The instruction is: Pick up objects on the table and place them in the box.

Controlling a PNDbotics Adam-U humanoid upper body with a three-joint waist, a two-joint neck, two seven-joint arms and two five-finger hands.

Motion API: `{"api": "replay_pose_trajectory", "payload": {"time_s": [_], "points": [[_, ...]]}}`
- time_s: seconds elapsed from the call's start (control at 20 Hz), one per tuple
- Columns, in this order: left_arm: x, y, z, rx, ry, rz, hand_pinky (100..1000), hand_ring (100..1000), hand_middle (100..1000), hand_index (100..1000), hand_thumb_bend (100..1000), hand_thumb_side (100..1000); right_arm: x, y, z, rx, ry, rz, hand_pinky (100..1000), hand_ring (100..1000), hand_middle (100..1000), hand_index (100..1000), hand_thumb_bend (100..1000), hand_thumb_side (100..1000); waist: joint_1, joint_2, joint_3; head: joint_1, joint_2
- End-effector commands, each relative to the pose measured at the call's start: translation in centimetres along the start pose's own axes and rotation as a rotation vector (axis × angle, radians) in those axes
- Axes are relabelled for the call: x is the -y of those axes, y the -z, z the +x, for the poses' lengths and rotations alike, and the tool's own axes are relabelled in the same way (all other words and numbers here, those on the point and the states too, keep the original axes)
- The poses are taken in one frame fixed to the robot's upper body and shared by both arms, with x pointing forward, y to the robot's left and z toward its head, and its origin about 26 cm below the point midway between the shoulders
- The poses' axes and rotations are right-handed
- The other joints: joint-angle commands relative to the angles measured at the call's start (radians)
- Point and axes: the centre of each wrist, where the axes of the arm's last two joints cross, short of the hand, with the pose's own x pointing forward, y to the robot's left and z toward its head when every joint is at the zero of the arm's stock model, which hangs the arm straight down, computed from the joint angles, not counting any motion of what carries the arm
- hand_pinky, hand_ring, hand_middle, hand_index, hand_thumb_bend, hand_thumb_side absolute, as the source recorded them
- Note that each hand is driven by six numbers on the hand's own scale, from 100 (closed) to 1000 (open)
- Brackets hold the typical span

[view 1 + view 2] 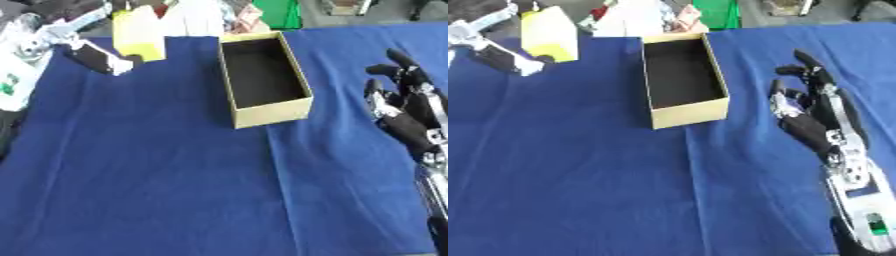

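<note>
An open tan cardboard box (pixel 302 80) stands on the blue cloth at the upper middle; its dark inside shows nothing. A yellow and white carton (pixel 140 32) is held up in the air, left of the box. My left hand (pixel 98 58) comes in from the upper left and is well above the table at the carton's left side, with white fingertips (pixel 125 66) by its bottom corner. It holds the carton. My right hand (pixel 811 117) rests open at the right, clear of the box, fingers pointing up.
White packets (pixel 636 20) and a green thing (pixel 280 12) crowd the far edge behind the box. The white casing of my left hand shows at the left edge. Blue cloth (pixel 157 175) covers the near table.
</note>
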Motion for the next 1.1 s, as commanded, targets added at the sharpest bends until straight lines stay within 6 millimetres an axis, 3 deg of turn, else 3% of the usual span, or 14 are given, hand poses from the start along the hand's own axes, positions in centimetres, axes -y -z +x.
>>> {"api": "replay_pose_trajectory", "payload": {"time_s": [0.05, 0.1, 0.15, 0.5, 0.9, 1.1], "points": [[-0.1, 2.1, 1.3, 0.029, 0.019, 0.035, 748, 688, 501, 793, 100, 228, -0.3, 0.6, 0.9, 0.037, 0.009, 0.031, 774, 1000, 745, 970, 100, 249, -0.001, -0.017, -0.011, 0.013, -0.018], [0.2, 2.8, 1.7, 0.036, 0.018, 0.04, 748, 687, 503, 794, 119, 365, -0.4, 0.7, 1.0, 0.041, 0.013, 0.039, 774, 1000, 744, 970, 100, 189, 0.0, -0.015, -0.018, 0.016, -0.021], [0.4, 3.4, 2.1, 0.042, 0.019, 0.045, 748, 686, 505, 796, 100, 227, -0.6, 0.7, 1.1, 0.045, 0.018, 0.049, 774, 1000, 745, 970, 100, 248, 0.001, -0.013, -0.026, 0.02, -0.024], [3.0, 6.7, 5.0, 0.093, 0.016, 0.077, 750, 687, 550, 805, 100, 227, -1.9, 1.1, 1.4, 0.058, 0.05, 0.108, 774, 1000, 745, 972, 100, 243, 0.007, -0.003, -0.062, 0.041, -0.036], [5.5, 7.8, 6.1, 0.132, 0.02, 0.082, 763, 728, 663, 840, 100, 231, -2.2, 1.3, 1.5, 0.064, 0.062, 0.128, 774, 1000, 745, 972, 100, 236, 0.01, 0.003, -0.082, 0.046, -0.04], [5.7, 7.8, 6.3, 0.155, 0.024, 0.044, 788, 779, 768, 889, 201, 246, -2.3, 1.3, 1.5, 0.064, 0.063, 0.129, 773, 1000, 745, 972, 100, 243, 0.011, 0.003, -0.081, 0.045, -0.04]]}}
